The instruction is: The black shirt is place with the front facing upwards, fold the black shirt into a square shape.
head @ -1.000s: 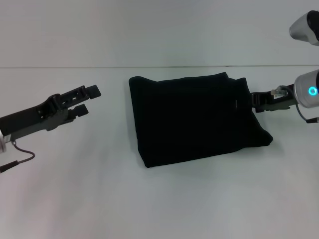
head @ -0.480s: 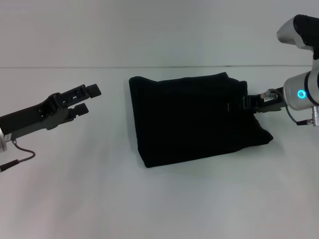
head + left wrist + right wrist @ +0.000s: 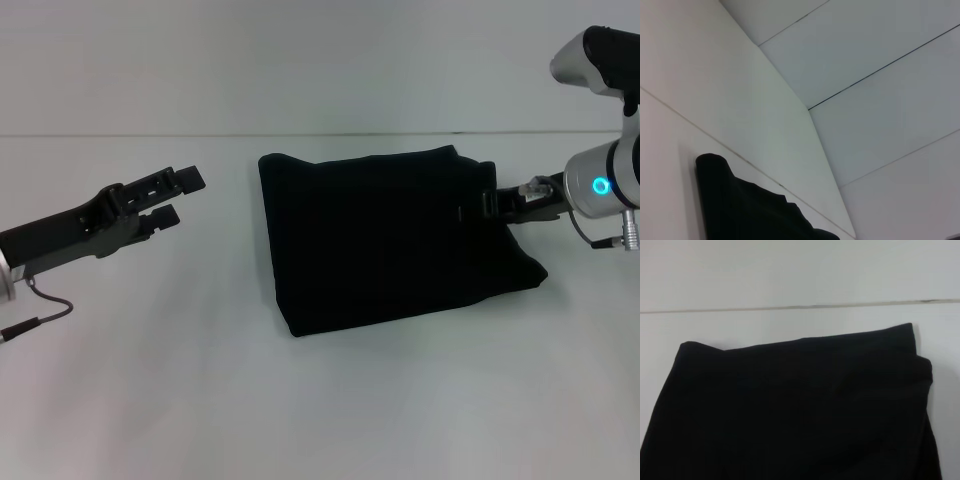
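The black shirt (image 3: 385, 235), folded almost square.
My right gripper (image 3: 490, 205) meets its edge, grip unclear; left gripper (image 3: 170, 195) open, empty — tidy gently.

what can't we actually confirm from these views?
- Right claw state: head view shows its tip dark against the black shirt; open, shut or gripping cannot be told.
- Right wrist view: own fingers out of frame; the shirt is cut off by the picture's bottom edge.
- Shirt print and neck label: none visible; the folded cloth shows only plain black.
- Left wrist view: only part of the shirt; the left claw is absent.
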`<state>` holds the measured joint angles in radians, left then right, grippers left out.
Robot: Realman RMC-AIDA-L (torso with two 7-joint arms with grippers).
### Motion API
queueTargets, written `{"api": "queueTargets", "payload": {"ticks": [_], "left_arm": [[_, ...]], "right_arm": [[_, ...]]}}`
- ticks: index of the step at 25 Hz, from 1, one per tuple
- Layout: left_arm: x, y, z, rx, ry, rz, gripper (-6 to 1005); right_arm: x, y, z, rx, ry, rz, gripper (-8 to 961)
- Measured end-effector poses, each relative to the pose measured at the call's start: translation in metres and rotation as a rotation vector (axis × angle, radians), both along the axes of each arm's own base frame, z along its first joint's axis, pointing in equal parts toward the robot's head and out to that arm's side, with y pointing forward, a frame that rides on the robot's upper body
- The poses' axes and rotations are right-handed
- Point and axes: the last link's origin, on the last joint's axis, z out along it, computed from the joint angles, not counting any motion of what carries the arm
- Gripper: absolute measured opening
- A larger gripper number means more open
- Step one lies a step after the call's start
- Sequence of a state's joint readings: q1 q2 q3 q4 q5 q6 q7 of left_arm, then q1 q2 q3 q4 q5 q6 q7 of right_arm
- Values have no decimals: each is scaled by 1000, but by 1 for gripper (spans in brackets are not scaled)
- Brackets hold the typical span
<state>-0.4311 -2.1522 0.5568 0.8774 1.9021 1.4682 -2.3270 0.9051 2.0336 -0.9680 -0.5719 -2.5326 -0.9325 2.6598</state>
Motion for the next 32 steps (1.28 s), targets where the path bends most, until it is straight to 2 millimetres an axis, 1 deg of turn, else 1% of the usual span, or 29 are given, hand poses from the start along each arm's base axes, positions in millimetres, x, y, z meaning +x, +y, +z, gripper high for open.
{"api": "queueTargets", "payload": {"ticks": [4,7,12,17,19,21,28,30,32], "left_arm": [[0,0,0,1,0,1,949],[0,0,0,1,1,1,949],[0,0,0,1,1,1,949],[-1,-1,0,1,0,4,949],[-1,-1,0,-1,-1,4,948],[-1,-1,-1,-2,-2,2,948],[1,-1,0,4,-25,-3,948],[1,-1,0,4,-26,-3,948],[2,-1,0,4,-27,-4,948]], "right_arm": [[0,0,0,1,0,0,667],[-1,1,2,7,4,-2,417],[-2,2,6,18,16,-2,177],[-2,2,7,18,17,2,57],[-4,3,10,22,17,9,57],[-11,6,15,28,21,30,57],[-56,17,34,56,15,162,57],[-61,20,35,53,-12,184,58],[-61,21,35,46,-55,193,58]]}}
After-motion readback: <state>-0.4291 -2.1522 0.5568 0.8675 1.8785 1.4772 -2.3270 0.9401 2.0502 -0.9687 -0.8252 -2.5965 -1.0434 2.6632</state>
